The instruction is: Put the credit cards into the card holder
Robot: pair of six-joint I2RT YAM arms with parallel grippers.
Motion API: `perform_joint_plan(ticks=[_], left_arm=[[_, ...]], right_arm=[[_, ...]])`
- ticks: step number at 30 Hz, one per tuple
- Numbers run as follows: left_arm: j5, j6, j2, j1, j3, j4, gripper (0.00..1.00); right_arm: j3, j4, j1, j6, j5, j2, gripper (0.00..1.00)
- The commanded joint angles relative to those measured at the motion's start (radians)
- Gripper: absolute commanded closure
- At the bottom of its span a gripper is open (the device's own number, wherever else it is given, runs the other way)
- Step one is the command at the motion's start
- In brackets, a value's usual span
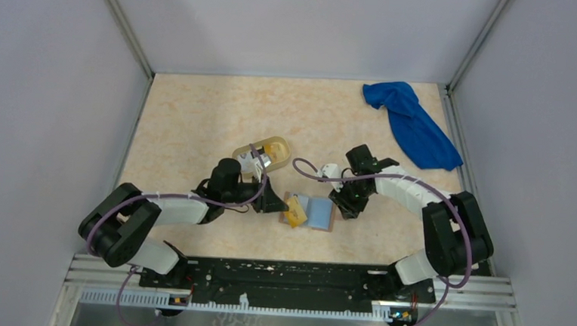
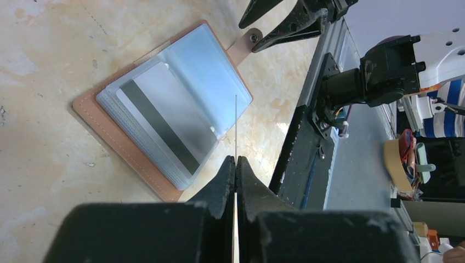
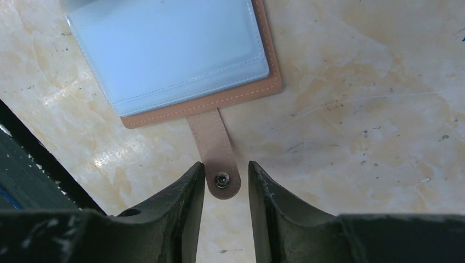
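The card holder (image 1: pixel 317 212) lies open on the table between the two grippers, tan with grey-blue slots. In the left wrist view the card holder (image 2: pixel 93 118) has a grey card (image 2: pixel 164 123) with a black stripe in its clear slot. My left gripper (image 2: pixel 236 160) is shut on a yellow-orange card (image 1: pixel 293 211), seen edge-on as a thin line (image 2: pixel 236 126) over the holder's near corner. My right gripper (image 3: pixel 225 167) is open, its jaws either side of the holder's snap tab (image 3: pixel 218 156) at table level.
A pale yellow oval tray (image 1: pixel 278 143) with more cards stands behind my left gripper (image 1: pixel 281 205). A blue cloth (image 1: pixel 412 125) lies at the back right. The black rail (image 2: pixel 307 142) at the table's near edge runs close to the holder.
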Motion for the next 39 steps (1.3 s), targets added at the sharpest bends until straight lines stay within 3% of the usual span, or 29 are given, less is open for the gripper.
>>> perform_joint_plan(ticks=[1,6,10,26,34,39], left_arm=[[0.027,0.023,0.009,0.003,0.03,0.002,1.0],[0.035,0.023,0.015,0.003,0.037,0.002,1.0],[0.059,0.002,0.04,0.003,0.05,0.02,1.0],[0.071,-0.081,0.147,0.003,0.104,0.056,1.0],[0.06,-0.182,0.149,0.001,0.056,0.197,1.0],[0.042,-0.198,0.11,-0.011,0.013,0.261,1.0]], right_arm=[[0.032,-0.038,-0.015,-0.005,-0.03,0.025,0.7],[0.048,-0.049,-0.032,-0.011,-0.021,0.022,0.92],[0.064,-0.033,-0.044,-0.017,0.02,-0.002,1.0],[0.187,0.047,-0.046,-0.088,0.121,0.062,1.0],[0.227,0.035,-0.046,-0.087,0.074,-0.022,0.61],[0.234,0.06,-0.047,-0.061,-0.022,-0.157,0.53]])
